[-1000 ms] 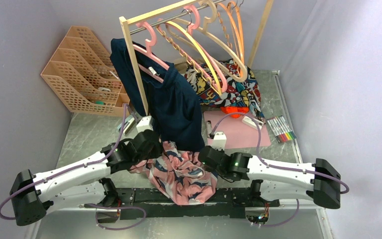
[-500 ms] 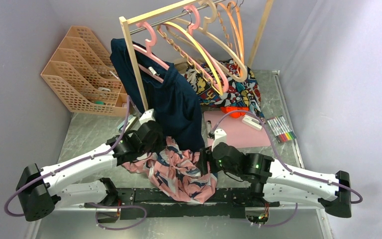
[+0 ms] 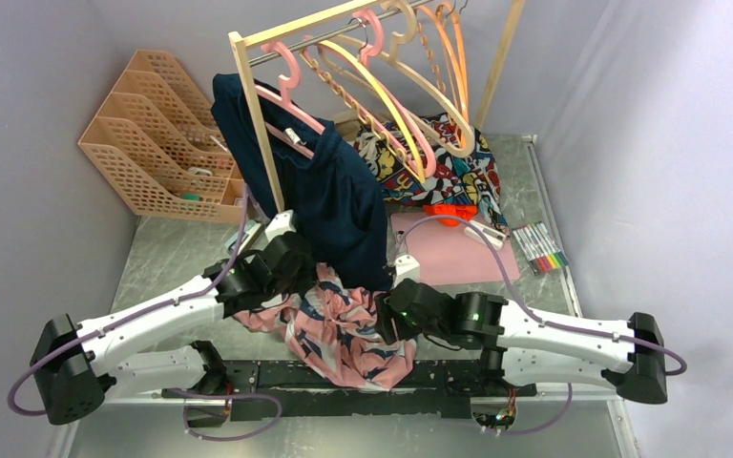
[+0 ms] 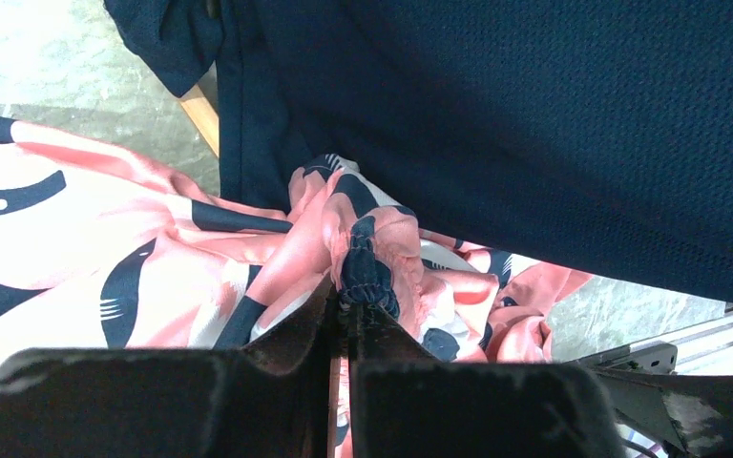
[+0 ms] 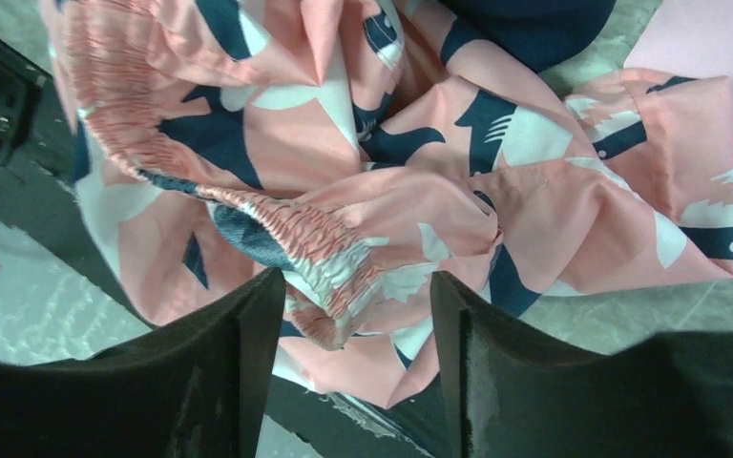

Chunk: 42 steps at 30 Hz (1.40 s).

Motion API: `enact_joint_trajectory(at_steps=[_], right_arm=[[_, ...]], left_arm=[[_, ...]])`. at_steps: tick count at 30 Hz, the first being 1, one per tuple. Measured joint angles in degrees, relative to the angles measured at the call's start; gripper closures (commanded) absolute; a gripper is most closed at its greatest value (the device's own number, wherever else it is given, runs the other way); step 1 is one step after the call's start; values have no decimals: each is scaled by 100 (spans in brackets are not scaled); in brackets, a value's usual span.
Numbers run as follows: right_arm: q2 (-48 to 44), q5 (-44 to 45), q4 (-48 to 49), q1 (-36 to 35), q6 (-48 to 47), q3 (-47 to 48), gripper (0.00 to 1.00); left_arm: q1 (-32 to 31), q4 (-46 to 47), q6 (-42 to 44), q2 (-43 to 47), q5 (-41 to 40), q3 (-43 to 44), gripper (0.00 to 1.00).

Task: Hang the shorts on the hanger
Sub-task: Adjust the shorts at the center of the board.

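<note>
At the lower centre of the overhead view, the shorts point(image 3: 344, 329) lie in a crumpled heap on the table point(image 3: 153, 267), just below the hanging navy garment point(image 3: 339, 196) and between the two arms. The change is on the right of the heap: the right gripper point(image 3: 388, 320) was nearly closed a second ago and now its jaws stand wide apart, and it has turned and risen a little at the heap's right edge. Its wrist view shows the gathered elastic waistband point(image 5: 296, 239) lying between the spread fingers point(image 5: 239, 363), not yet pinched. The left gripper point(image 4: 348, 303) has not altered — it is clamped tight on a bunched fold of the shorts at the heap's upper left edge. The hanger point(image 3: 393, 107) hangs untouched on the rail point(image 3: 277, 50) in the upper middle of the frame, well apart from the fabric. My reading: the right gripper seems to be lining up a fresh hold on the waistband — with that second hold the two arms could spread the shorts, so the hanging itself has not begun.
</note>
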<state>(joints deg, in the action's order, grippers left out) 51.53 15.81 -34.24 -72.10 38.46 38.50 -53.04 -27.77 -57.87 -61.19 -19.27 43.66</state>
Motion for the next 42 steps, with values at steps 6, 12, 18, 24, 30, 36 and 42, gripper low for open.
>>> enact_joint_trajectory(at_steps=[6,12,18,24,30,36,42], right_arm=[[584,262,-461,-79,302,286,78],[662,1058,-1213,-85,625,776,100],[706,2079,-2046,-90,70,3305,100],[483,2450,-1871,-90,-835,5219,100],[315,2592,-1878,-107,-708,4140,100],[643,2828,-2282,-111,-555,4120,100],[529,2610,-1705,-111,-1370,5674,100]], left_arm=[[2,-149,-2,221,-4,4,93],[2,-354,9,702,20,87,93],[4,-815,560,1292,422,1049,93],[7,-688,1513,2334,955,2505,93],[7,-748,1762,3147,887,2291,93],[7,-1362,1893,2916,522,2175,93],[7,-1379,2597,1832,647,4275,93]])
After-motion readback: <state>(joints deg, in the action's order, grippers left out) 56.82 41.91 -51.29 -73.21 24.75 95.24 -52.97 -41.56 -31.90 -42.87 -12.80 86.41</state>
